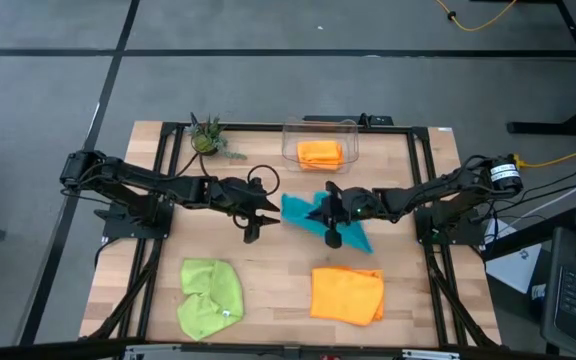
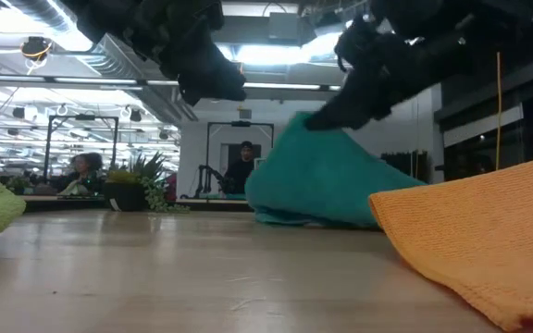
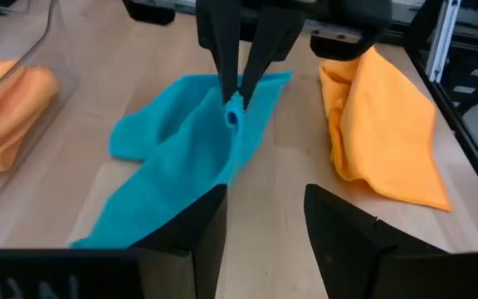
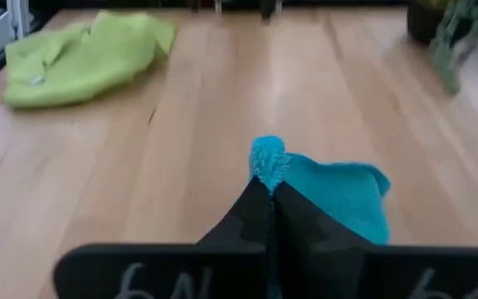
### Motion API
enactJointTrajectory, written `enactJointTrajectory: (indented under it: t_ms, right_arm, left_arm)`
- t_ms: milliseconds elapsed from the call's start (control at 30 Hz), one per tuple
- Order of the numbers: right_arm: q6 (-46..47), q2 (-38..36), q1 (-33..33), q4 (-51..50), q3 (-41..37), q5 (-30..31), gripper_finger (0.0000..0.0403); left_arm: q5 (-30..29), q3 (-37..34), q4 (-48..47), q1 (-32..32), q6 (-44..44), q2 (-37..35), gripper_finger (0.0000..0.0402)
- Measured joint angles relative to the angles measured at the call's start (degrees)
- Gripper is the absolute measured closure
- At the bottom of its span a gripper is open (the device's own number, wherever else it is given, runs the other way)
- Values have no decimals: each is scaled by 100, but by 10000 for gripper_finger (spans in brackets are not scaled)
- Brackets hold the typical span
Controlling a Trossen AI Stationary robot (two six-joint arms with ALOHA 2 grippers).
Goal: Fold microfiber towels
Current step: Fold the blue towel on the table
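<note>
A teal microfiber towel [image 1: 303, 208] lies crumpled at the table's middle, with one bunch drawn up. My right gripper [image 4: 270, 193] is shut on that bunch. My left gripper [image 3: 264, 218] stands open just left of the towel and above the table, touching nothing. A lime green towel [image 1: 210, 295] lies crumpled at the near left. An orange towel [image 1: 346, 293] lies at the near right. Another orange towel [image 1: 320, 152] sits in the clear bin [image 1: 351, 130] at the far edge. My right gripper pinches a small bunch of the teal towel [image 4: 267, 158] between its two fingers; a tuft sticks out past the fingertips. The fingers slant down from the table's right side. The bunch is lifted into a peak [image 3: 235, 112], while the rest of the towel drapes down onto the table.
A small potted plant [image 1: 206, 138] stands at the far left of the table. Black frame rails [image 1: 423, 190] run along the table's edges. Bare wood lies between the green and orange towels at the near edge. People show in the room beyond the table.
</note>
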Motion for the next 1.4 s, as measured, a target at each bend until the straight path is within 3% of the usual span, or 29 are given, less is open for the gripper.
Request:
enactJointTrajectory:
  t_ms: [167, 500, 600, 767, 1100, 1233, 1400]
  right_arm:
    - [-334, 216, 0, -32, 510, -12, 401]
    - [-826, 1324, 112, -766, 1853, -23, 401]
    - [-863, 1447, 173, -1213, 2165, 315, 400]
    - [-949, 1453, 303, -1724, 2310, 854, 401]
    - [-941, 1449, 444, -1840, 2308, 904, 401]
    - [-937, 1449, 444, -1838, 2308, 907, 399]
    - [-925, 1449, 438, -1840, 2308, 950, 396]
  left_arm:
    - [-86, 0, 160, 2, -17, 0, 246]
    - [-84, 4, 164, -1, 61, 121, 246]
    - [-14, 4, 207, -1, 61, 285, 246]
    - [-129, 4, 189, 2, 83, 566, 246]
    - [-368, 2, 328, 19, 223, 616, 251]
    - [-345, 2, 337, 13, 236, 616, 287]
    - [-321, 2, 339, 7, 430, 616, 379]
